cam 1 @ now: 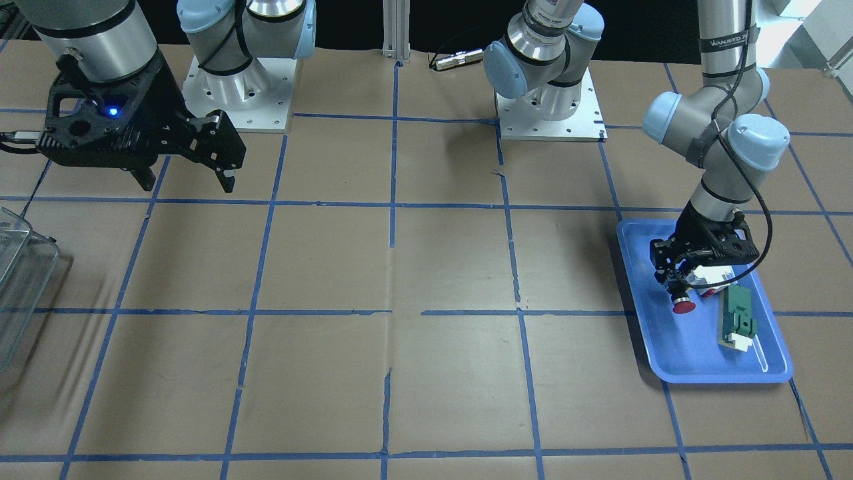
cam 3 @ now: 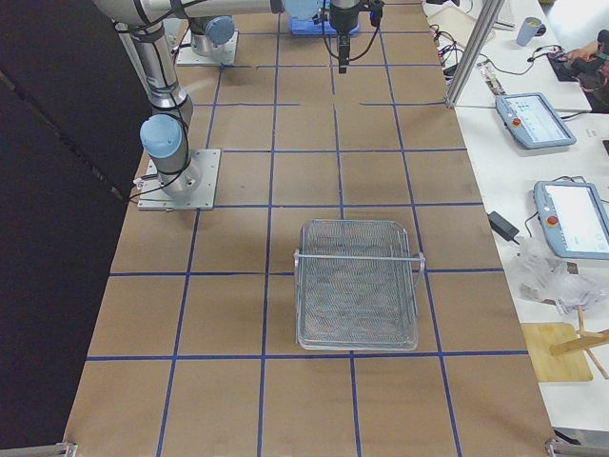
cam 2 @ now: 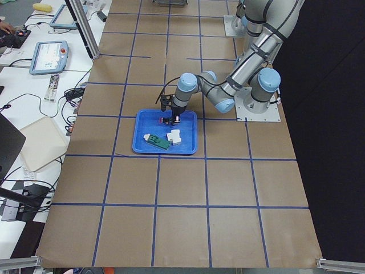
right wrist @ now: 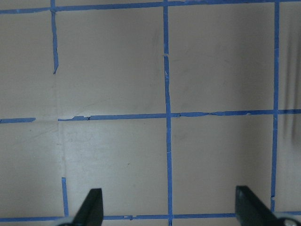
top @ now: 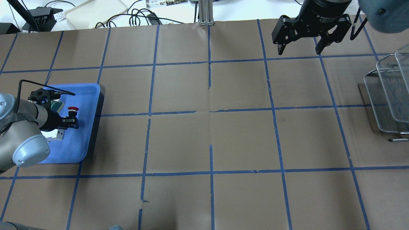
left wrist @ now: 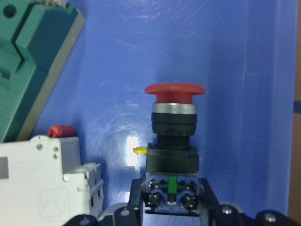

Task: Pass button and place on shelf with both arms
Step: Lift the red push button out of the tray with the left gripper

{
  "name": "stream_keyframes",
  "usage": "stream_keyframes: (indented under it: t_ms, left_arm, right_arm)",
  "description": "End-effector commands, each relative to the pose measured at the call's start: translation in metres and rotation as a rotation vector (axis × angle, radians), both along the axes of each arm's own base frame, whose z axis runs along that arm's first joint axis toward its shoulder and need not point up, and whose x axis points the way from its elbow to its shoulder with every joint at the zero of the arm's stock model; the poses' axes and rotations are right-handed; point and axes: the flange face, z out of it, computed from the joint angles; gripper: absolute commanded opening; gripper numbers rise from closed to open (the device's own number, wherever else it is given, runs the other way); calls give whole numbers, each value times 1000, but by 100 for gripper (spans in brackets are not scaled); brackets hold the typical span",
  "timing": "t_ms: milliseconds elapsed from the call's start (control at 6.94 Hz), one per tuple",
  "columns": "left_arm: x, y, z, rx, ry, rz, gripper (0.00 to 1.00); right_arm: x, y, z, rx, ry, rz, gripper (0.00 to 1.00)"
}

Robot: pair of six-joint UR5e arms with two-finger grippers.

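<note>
The button (left wrist: 174,122), with a red mushroom cap on a black body, is on its side inside the blue tray (cam 1: 700,360). It also shows in the front view (cam 1: 683,305) and the overhead view (top: 73,109). My left gripper (left wrist: 171,200) is shut on the button's base, its jaws on either side of the terminal block; it reaches down into the tray (cam 1: 676,287). My right gripper (top: 298,48) is open and empty, high above the far part of the table, with only taped table under it in the right wrist view (right wrist: 169,209).
A green-and-white flat part (cam 1: 736,320) and a white block with red (left wrist: 47,174) lie in the tray beside the button. A wire mesh shelf (cam 3: 357,286) stands at the table end on my right (top: 389,95). Blue tape lines grid the brown table.
</note>
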Motion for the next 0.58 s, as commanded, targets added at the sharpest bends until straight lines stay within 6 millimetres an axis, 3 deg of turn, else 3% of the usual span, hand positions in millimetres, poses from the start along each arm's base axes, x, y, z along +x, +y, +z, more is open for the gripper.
stream_keyframes:
  t_ms: [0, 288, 432]
  left_arm:
    - [-18, -48, 67, 1, 56, -96, 34]
    - [-69, -92, 156, 84, 95, -249, 31]
    - [-107, -104, 178, 67, 81, -388, 31]
  right_arm:
    - [0, 0, -1, 4, 0, 2, 100]
    - [-1, -1, -2, 5, 0, 15, 100]
    - [-5, -2, -3, 7, 0, 12, 100]
